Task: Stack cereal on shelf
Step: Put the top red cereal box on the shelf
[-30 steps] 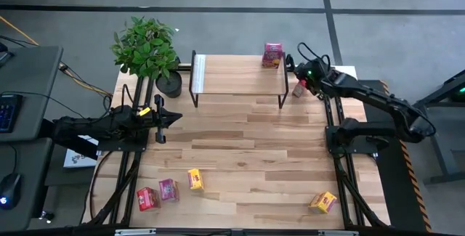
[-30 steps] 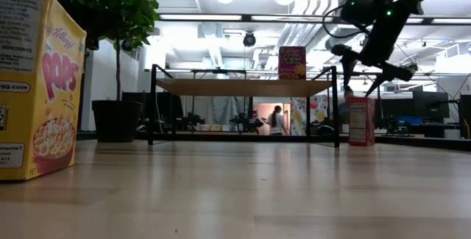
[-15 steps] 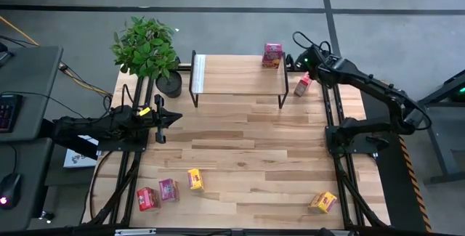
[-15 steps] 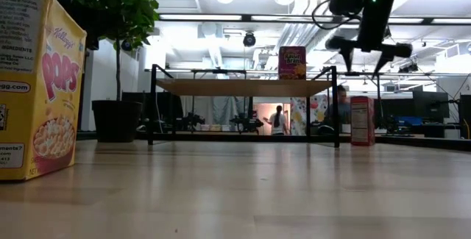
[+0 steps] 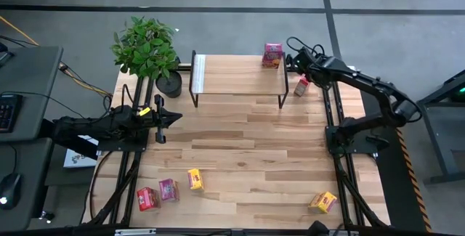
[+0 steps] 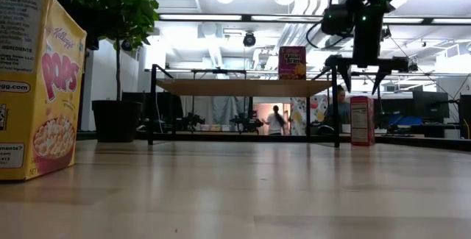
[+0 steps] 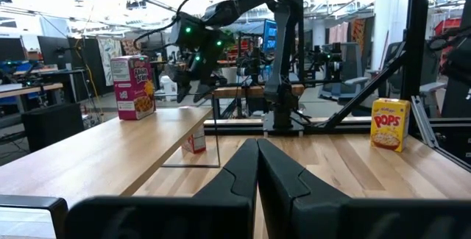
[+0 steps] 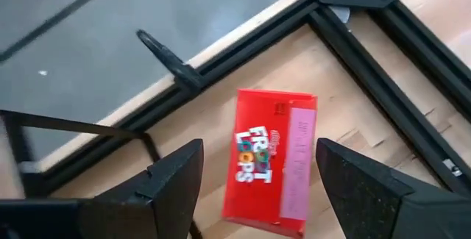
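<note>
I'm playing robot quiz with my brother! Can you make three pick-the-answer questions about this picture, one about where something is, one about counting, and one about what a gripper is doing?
1. Where is the pink cereal box?
A. On the shelf
B. Under the plant
C. In the left gripper

2. How many cereal boxes sit along the near edge of the table?
A. Two
B. Four
C. Six

3. How are the right gripper fingers?
A. Shut on a yellow box
B. Open above a red box
C. Shut and empty

Answers:
1. A, the high view shows it standing on the shelf's wood top, near its right end.
2. B, a red box, a pink one, a yellow one and another yellow one sit there.
3. B, the right wrist view shows both fingers spread, with the red Froot Loops box between and below them.
</note>
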### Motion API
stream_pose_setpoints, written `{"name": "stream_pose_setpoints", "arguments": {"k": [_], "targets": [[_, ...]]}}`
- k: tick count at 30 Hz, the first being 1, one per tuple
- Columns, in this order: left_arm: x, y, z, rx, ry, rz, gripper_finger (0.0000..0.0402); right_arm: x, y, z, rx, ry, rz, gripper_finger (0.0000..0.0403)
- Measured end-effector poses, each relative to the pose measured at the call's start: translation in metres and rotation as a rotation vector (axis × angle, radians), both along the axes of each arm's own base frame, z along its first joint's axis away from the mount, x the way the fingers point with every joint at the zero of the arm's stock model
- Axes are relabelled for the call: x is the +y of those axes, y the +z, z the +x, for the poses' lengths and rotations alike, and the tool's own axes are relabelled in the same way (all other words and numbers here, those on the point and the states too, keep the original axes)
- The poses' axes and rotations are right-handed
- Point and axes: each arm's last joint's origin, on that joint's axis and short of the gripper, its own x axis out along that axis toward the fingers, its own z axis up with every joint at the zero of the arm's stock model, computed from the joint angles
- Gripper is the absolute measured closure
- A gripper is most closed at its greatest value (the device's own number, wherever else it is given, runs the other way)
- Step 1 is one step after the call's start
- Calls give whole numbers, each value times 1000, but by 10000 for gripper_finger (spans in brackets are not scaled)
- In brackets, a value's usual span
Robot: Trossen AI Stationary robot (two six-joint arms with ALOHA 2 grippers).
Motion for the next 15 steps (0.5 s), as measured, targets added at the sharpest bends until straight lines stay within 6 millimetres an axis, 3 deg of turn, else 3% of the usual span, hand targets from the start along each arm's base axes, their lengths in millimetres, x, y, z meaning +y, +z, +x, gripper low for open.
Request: {"name": "stream_pose_setpoints", "arguments": {"k": [15], "targets": [[0,0,0,0,0,0,401,-6,-15,6,46,-27,40,146]]}}
